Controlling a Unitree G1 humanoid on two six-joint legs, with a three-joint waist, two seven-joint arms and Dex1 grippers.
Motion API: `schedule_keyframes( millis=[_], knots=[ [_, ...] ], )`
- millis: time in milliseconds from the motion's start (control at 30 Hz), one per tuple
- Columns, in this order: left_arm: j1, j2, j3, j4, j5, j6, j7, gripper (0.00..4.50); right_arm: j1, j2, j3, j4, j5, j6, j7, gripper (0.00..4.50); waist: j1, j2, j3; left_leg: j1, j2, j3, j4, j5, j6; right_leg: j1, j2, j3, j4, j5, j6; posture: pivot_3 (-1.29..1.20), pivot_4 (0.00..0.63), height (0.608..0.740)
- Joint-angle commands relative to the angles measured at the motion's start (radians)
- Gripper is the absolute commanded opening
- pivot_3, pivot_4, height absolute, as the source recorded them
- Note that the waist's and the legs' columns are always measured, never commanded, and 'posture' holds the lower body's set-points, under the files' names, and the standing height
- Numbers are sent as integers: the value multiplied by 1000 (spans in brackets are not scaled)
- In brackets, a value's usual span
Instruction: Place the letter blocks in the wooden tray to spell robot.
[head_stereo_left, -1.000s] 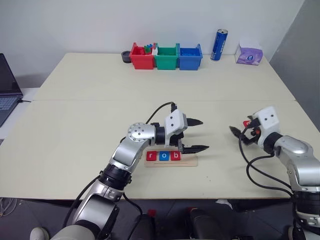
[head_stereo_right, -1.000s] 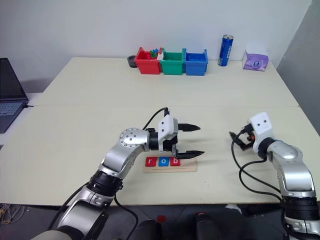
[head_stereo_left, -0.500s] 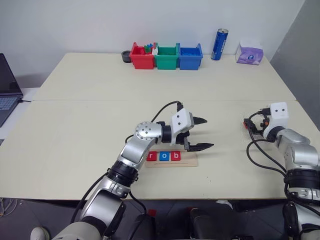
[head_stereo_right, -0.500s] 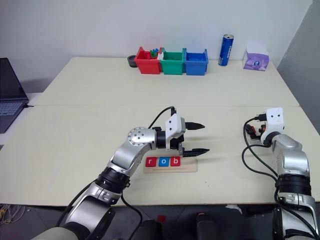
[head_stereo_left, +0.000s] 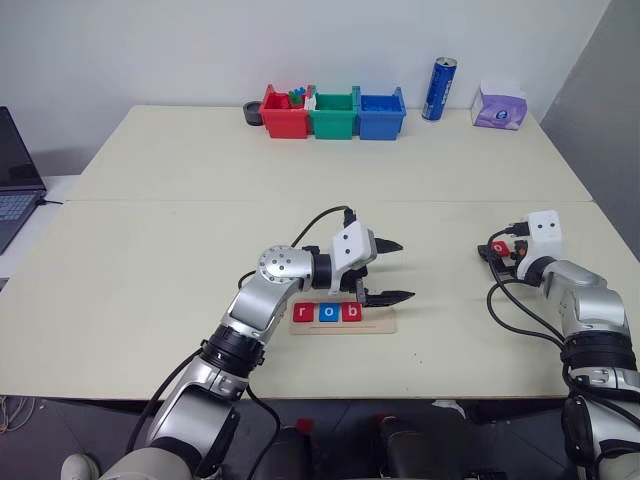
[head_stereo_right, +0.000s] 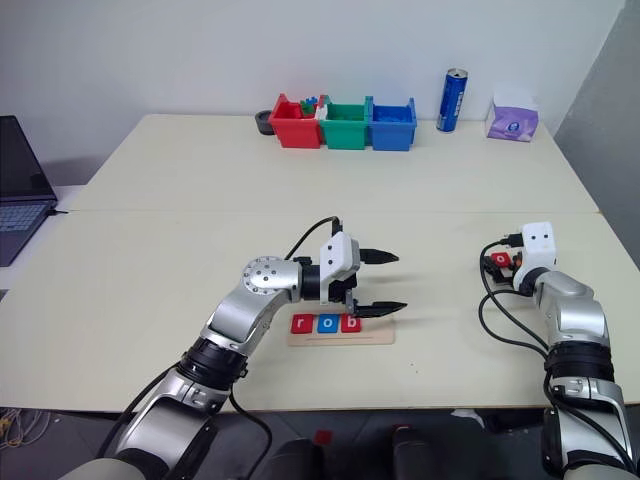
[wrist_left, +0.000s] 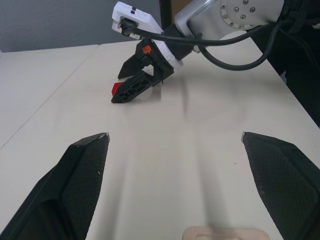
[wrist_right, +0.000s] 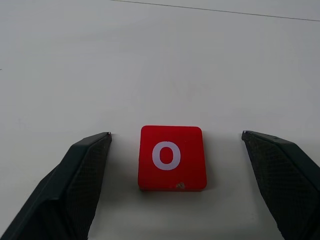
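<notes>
Reaching out over the last second, the right gripper (wrist_right: 175, 137) has been lowered to bracket the red "o" block (wrist_right: 172, 157) on the table; fingers wide, block untouched. The fourth letter is thus lined up for pickup. The wooden tray (head_stereo_left: 343, 325) holds r, o, b; the left gripper (head_stereo_left: 392, 270) hovers above, open, empty.

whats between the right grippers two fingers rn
A red o block lies flat on the table between the open right gripper's fingers, touching neither. The right wrist view shows this best.
</notes>
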Motion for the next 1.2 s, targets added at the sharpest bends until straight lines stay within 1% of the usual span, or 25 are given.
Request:
schedule_keyframes(
  millis=[33, 133, 200, 233, 267, 333, 367, 467, 533, 667, 767, 867, 1033, 1200],
  knots=[
    [-9, -4, 10, -39, -15, -4, -3, 4500, 4, -7, -22, -16, 20, 15, -5, 4458, 0, 0, 0, 0, 0, 0, 0, 0, 0, 0, 0, 0, 0, 0, 0, 0, 150, 740],
    [-16, -6, 11, -32, -13, -5, -1, 4500, 4, -10, -21, -15, 20, 18, -12, 3875, 0, 0, 0, 0, 0, 0, 0, 0, 0, 0, 0, 0, 0, 0, 0, 0, 150, 740],
    [-19, -6, 13, -30, -13, -6, 1, 4500, 3, -12, -20, -26, 22, 28, -13, 3212, 0, 0, 0, 0, 0, 0, 0, 0, 0, 0, 0, 0, 0, 0, 0, 0, 150, 740],
    [-18, -6, 14, -31, -13, -6, 2, 4500, 2, -11, -22, -32, 26, 35, -14, 2751, 0, 0, 0, 0, 0, 0, 0, 0, 0, 0, 0, 0, 0, 0, 0, 0, 150, 740],
    [-18, -5, 14, -32, -14, -6, 2, 4500, 1, -11, -24, -39, 28, 42, -16, 2515, 0, 0, 0, 0, 0, 0, 0, 0, 0, 0, 0, 0, 0, 0, 0, 0, 150, 740],
    [-17, -4, 15, -32, -14, -6, 2, 4500, 1, -11, -25, -50, 32, 53, -20, 1779, 0, 0, 0, 0, 0, 0, 0, 0, 0, 0, 0, 0, 0, 0, 0, 0, 150, 740],
    [-16, -3, 15, -33, -14, -6, 2, 4500, 2, -11, -26, -55, 35, 58, -23, 1493, 0, 0, 0, 0, 0, 0, 0, 0, 0, 0, 0, 0, 0, 0, 0, 0, 150, 740],
    [-15, 0, 18, -36, -17, -4, 0, 4500, 19, -4, -26, -108, 44, 91, -39, 1462, 0, 0, 0, 0, 0, 0, 0, 0, 0, 0, 0, 0, 0, 0, 0, 0, 150, 740],
    [-14, 6, 22, -40, -20, -3, -3, 4500, 50, 11, -23, -188, 52, 136, -57, 1462, 0, 0, 0, 0, 0, 0, 0, 0, 0, 0, 0, 0, 0, 0, 0, 0, 150, 740],
    [28, 66, 42, -106, -43, 9, -34, 4500, 211, 91, -11, -572, 100, 340, -124, 1462, 0, 1, -1, -1, 1, -1, -2, 0, 0, -1, 0, -1, 0, 0, 0, 0, 150, 740],
    [67, 117, 53, -167, -66, 27, -57, 4500, 305, 153, -2, -787, 123, 465, -178, 1462, -3, 3, -2, -1, 2, -2, -2, 0, 0, -1, 1, -1, 0, 0, 0, 0, 150, 740],
    [134, 197, 60, -260, -97, 57, -104, 4500, 400, 251, 21, -1004, 133, 602, -262, 1462, -2, 3, -2, -1, 2, -2, -2, 0, 0, -1, 1, -1, 1, -1, 0, 0, 150, 740],
    [194, 264, 61, -326, -133, 76, -141, 4500, 446, 362, 47, -1155, 105, 728, -363, 1462, -1, 3, -2, 0, 1, -1, -1, 0, 0, -1, 0, -1, 1, -1, 0, 0, 150, 740],
    [211, 271, 51, -336, -133, 69, -144, 4500, 492, 458, 96, -1233, 83, 801, -438, 1462, 1, 3, -2, -1, 0, -2, -1, 0, 0, -1, 0, -1, -1, -1, 0, 0, 150, 740]
  ],
)
